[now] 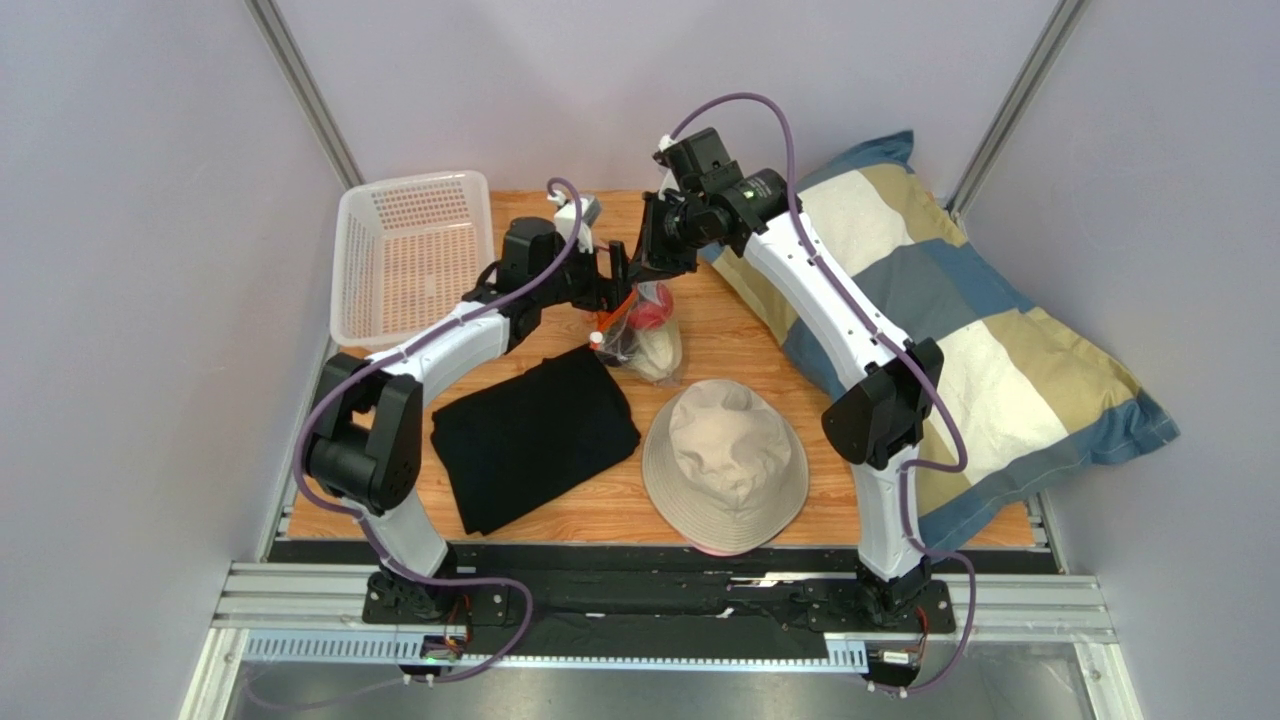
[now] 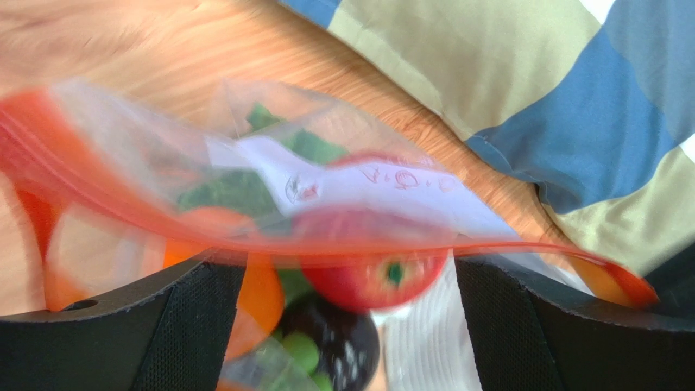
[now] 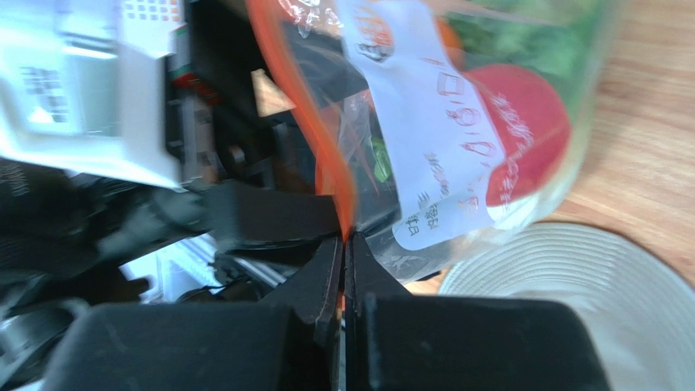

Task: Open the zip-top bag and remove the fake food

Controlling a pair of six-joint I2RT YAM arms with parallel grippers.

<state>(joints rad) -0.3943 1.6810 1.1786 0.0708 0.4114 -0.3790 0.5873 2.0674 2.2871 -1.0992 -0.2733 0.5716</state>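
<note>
Pressed together close under its wrist camera, the right gripper [image 3: 343, 244] pinches the orange-red zip strip [image 3: 298, 98] of the clear crinkly zip-top bag [image 1: 643, 342], probably anchoring one lip, while the left gripper [image 2: 334, 269] stands spread with that strip across its gap, seemingly ready to take the other. On the wooden bench [image 1: 616, 510] lie a checked blue-and-cream pillow [image 1: 962, 345] right, beige bucket hat [image 1: 726, 465] near, folded black cloth [image 1: 534, 435] near left and a white mesh basket [image 1: 413, 255], nothing inside, far left. At far centre the bag holds the fake food [image 3: 530, 122]: leafy green cabbage [image 2: 232, 191], red apple [image 2: 371, 277], orange fruit [image 2: 261, 297], dark round fruit [image 2: 338, 346].
</note>
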